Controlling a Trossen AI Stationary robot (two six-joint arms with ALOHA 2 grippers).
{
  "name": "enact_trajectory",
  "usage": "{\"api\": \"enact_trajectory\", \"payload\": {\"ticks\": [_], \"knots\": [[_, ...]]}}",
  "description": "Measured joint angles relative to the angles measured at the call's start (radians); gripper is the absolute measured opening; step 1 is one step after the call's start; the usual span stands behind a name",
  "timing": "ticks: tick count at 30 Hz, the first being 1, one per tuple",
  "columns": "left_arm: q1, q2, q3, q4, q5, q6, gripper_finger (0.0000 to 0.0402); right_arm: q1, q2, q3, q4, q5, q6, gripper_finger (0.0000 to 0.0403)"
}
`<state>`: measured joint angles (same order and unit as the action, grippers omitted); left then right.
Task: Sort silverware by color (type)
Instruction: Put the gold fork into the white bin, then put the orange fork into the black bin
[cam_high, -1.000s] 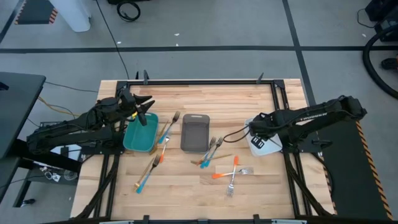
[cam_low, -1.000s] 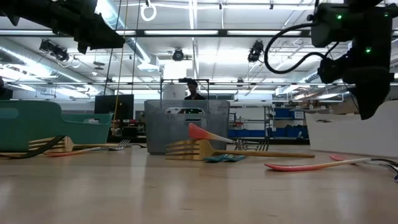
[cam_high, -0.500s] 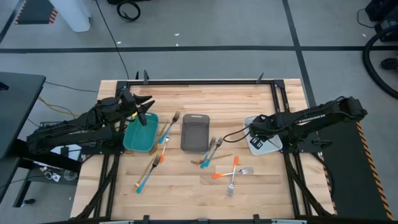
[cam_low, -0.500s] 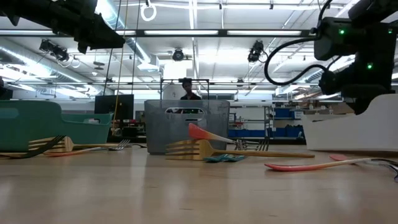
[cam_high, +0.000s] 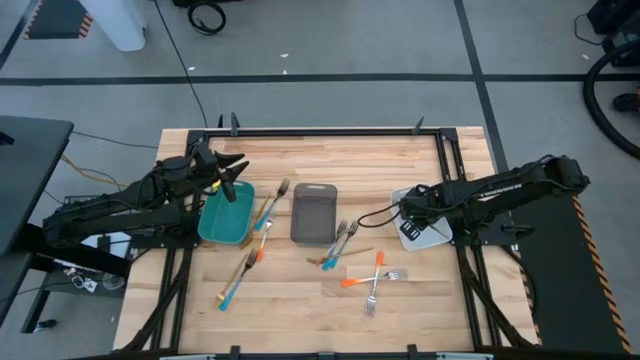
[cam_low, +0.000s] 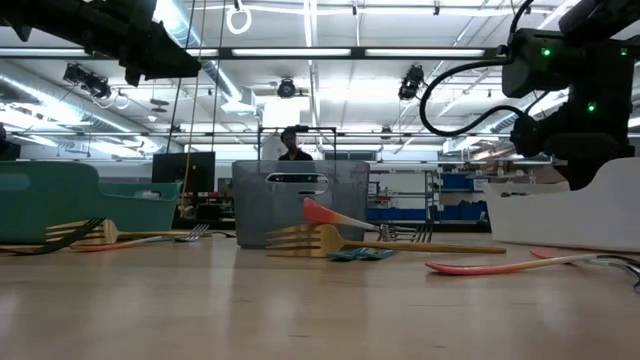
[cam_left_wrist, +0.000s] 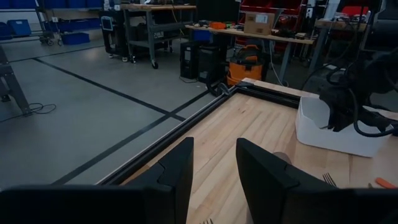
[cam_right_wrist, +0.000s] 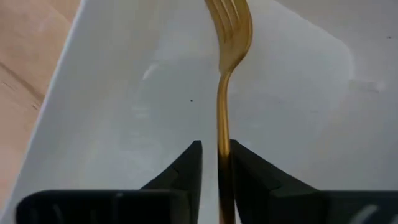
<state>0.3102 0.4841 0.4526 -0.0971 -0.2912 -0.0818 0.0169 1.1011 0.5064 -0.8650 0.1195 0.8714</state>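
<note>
The table carries three trays in a row across its middle: one tray at the left, a second tray in the centre, a third tray at the right. Between the left and centre trays lie two forks side by side. Nearer than the left tray lie two more utensils. Just right of the centre tray's near corner lies a cluster of forks, and nearer still, toward the right, two utensils lie crossed. The left gripper hangs above the left tray's far edge. The right gripper sits over the right tray, with a fork between its fingers, reaching into that tray.
</note>
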Motion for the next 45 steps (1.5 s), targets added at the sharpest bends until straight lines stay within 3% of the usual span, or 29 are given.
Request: {"api": "enact_trajectory", "payload": {"ticks": [8,16,28,45], "knots": [[0.000,0.000,0.000,0.000,0.000,0.000,0.0130,-0.001,0.000,0.080,-0.057,-0.024,0.020,0.0144],[0.000,0.000,0.000,0.000,0.000,-0.001,0.0130,-0.001,0.000,0.210,-0.186,0.018,0.023,0.0145],[0.000,0.000,0.000,0.001,0.000,-0.003,0.0130,0.008,0.018,0.296,-0.180,0.026,0.013,0.0144],[0.000,0.000,0.000,0.004,0.000,-0.004,0.0130,0.095,0.379,0.585,-0.088,0.079,-0.200,0.0141]]}}
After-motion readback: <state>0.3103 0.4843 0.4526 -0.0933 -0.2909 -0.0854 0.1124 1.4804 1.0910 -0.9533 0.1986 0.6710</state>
